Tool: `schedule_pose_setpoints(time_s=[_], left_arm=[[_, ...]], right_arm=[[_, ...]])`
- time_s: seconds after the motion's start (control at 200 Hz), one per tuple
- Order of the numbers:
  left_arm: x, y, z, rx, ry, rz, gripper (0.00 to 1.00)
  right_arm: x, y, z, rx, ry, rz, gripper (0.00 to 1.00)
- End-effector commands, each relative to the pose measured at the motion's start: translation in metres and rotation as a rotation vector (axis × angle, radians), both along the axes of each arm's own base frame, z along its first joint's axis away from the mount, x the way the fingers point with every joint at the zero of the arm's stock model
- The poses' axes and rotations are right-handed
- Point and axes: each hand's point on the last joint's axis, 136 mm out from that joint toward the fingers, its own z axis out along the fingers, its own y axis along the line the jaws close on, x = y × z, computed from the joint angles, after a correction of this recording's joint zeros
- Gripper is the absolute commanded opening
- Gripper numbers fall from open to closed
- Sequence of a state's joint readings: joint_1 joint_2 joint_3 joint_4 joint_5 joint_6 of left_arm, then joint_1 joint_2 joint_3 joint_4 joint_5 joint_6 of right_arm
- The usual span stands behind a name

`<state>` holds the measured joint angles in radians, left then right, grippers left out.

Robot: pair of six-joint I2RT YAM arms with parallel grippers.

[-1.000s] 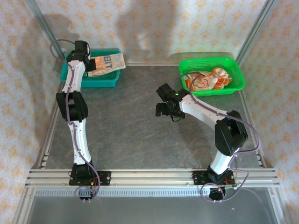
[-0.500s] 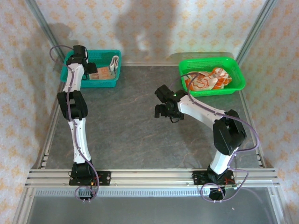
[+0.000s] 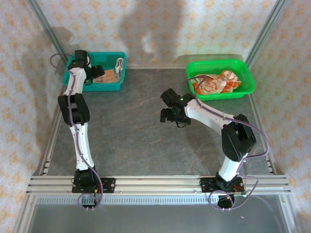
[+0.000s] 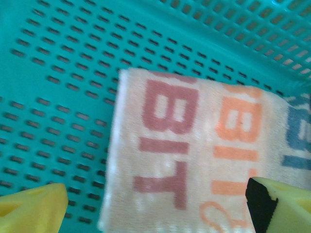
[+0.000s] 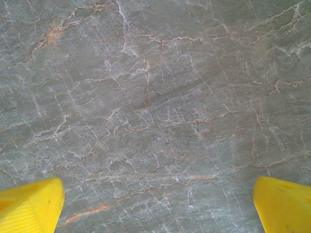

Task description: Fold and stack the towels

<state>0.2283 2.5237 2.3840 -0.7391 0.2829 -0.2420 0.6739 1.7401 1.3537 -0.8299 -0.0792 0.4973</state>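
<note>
With one folded towel (image 4: 194, 160) stacked under our empty, wide-open left hand (image 4: 155, 208), our equally open right hand (image 5: 155, 204) should stay put while the left works on at that towel next.

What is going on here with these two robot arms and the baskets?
Two robot arms are working at folding and stacking towels. The left gripper hangs open over a folded towel, cream with coloured letters, which lies flat in the teal basket at the far left. The right gripper is open too and holds nothing, poised over the bare stone table near the middle. Crumpled orange towels sit in the green basket at the far right, not yet folded.
</note>
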Motion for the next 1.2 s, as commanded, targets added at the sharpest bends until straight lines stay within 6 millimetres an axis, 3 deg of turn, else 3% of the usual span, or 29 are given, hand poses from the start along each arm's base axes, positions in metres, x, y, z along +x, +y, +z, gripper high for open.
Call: schedule_pose_setpoints(time_s=[0.0,0.195,0.39,0.821,0.941,1.191], left_arm=[[0.002,-0.036,0.033,-0.050,-0.051,-0.036,0.93],[-0.022,-0.060,0.008,-0.091,0.063,-0.059,0.89],[-0.058,-0.078,0.007,-0.077,0.117,-0.081,0.89],[-0.158,-0.080,-0.003,0.048,0.244,-0.129,0.89],[-0.156,-0.099,0.013,0.036,0.206,-0.154,0.89],[-0.117,-0.160,0.040,-0.014,0.103,-0.185,0.87]], right_arm=[[-0.003,0.004,0.002,0.008,-0.015,0.002,0.99],[-0.003,0.004,0.003,0.020,-0.036,0.005,0.99],[-0.005,0.006,0.000,0.044,-0.040,0.013,0.99],[-0.015,0.006,-0.011,0.071,-0.035,0.025,0.99],[-0.015,0.005,-0.011,0.070,-0.044,0.023,1.00],[-0.018,0.002,-0.010,0.070,-0.057,0.009,1.00]])
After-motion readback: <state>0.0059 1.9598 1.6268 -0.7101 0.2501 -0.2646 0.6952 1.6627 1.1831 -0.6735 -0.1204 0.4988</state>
